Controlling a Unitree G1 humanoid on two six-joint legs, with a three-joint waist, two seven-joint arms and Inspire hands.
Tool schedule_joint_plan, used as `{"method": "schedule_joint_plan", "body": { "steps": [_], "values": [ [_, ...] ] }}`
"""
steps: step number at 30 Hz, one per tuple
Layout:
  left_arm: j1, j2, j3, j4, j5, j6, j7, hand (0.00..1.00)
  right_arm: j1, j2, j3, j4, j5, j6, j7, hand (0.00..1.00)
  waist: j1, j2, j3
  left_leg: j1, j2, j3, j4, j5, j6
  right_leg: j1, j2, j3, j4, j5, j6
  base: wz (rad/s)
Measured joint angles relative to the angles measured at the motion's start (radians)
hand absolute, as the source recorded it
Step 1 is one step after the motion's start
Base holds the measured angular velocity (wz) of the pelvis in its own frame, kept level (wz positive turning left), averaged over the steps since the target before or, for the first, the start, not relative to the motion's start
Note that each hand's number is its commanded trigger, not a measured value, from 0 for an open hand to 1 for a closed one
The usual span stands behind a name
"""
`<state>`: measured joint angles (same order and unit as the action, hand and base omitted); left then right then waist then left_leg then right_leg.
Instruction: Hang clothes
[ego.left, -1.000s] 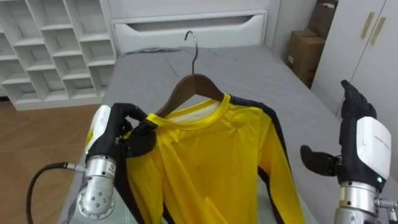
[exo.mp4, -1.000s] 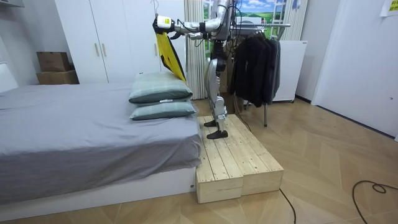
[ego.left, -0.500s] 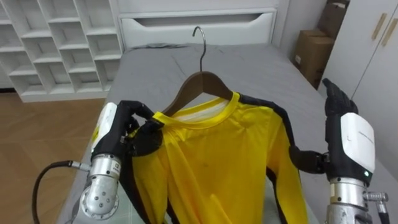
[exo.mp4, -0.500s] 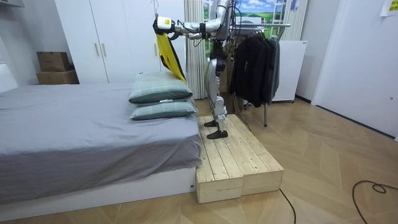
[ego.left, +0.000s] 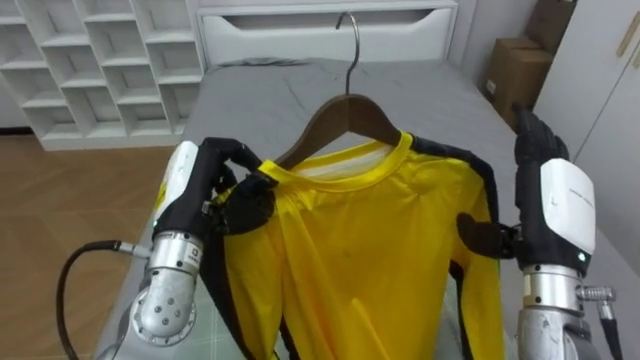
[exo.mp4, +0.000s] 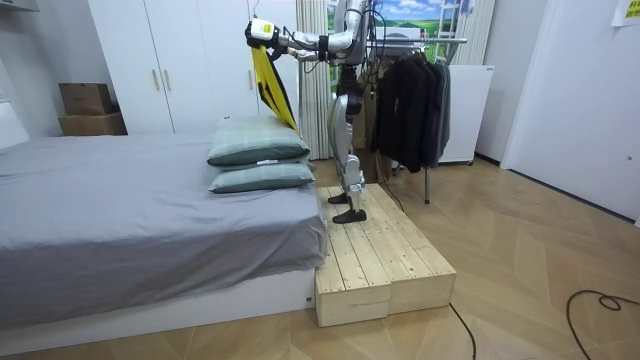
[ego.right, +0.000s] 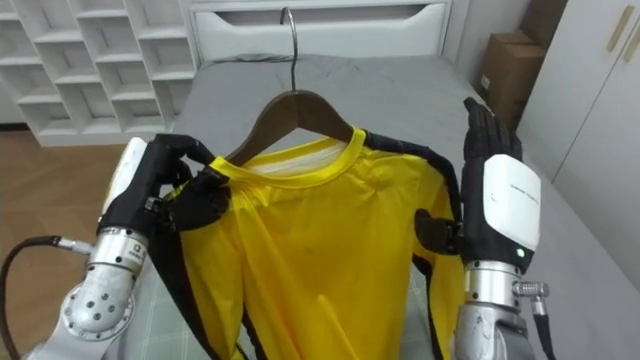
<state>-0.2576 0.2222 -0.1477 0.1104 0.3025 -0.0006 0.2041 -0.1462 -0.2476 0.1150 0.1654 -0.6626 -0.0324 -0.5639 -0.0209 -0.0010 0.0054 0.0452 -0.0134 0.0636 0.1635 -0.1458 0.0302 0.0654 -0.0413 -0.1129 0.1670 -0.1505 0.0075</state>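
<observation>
A yellow shirt (ego.left: 370, 250) with black stripes along its sleeves hangs on a wooden hanger (ego.left: 345, 105) whose metal hook points up. My left hand (ego.left: 205, 190) is shut on the shirt's left shoulder, over the hanger's end, and holds it up in front of me. My right hand (ego.left: 550, 195) stands open and upright beside the shirt's right shoulder, fingers straight, thumb against the sleeve. In the room view I stand on a wooden platform (exo.mp4: 380, 250) at the bed's end and hold the shirt (exo.mp4: 268, 85) high towards the room view's left.
A grey bed (ego.left: 300, 75) lies below and ahead, with pillows (exo.mp4: 258, 150) near me. A rack of dark clothes (exo.mp4: 410, 95) stands behind me. White shelves (ego.left: 90, 60) are at the left, cardboard boxes (ego.left: 515, 70) and wardrobes at the right.
My right hand has come in from the right to the shirt's right sleeve. The shirt and hanger are held a little higher. The head camera has shifted.
</observation>
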Motion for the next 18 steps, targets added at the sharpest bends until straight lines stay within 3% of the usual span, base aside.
{"method": "schedule_joint_plan", "body": {
  "steps": [7, 18],
  "values": [
    [0.000, 0.001, -0.015, -0.060, 0.005, -0.002, -0.041, 1.00, -0.046, 0.000, 0.017, 0.000, -0.093, 0.000, -0.002, 0.00, -0.001, 0.002, -0.0010, -0.015, -0.001, -0.009, 0.003, 0.000, 0.000, -0.015, 0.000, -0.001, 0.004, 0.000, 0.000, 0.00],
    [-0.002, 0.005, -0.017, -0.097, 0.005, -0.003, -0.041, 1.00, -0.099, -0.036, 0.018, 0.000, -0.098, -0.024, -0.037, 0.00, -0.001, 0.001, -0.0014, -0.020, -0.002, -0.014, 0.004, 0.000, 0.000, -0.014, -0.002, -0.014, 0.004, 0.000, 0.000, 0.02]
  ]
}}
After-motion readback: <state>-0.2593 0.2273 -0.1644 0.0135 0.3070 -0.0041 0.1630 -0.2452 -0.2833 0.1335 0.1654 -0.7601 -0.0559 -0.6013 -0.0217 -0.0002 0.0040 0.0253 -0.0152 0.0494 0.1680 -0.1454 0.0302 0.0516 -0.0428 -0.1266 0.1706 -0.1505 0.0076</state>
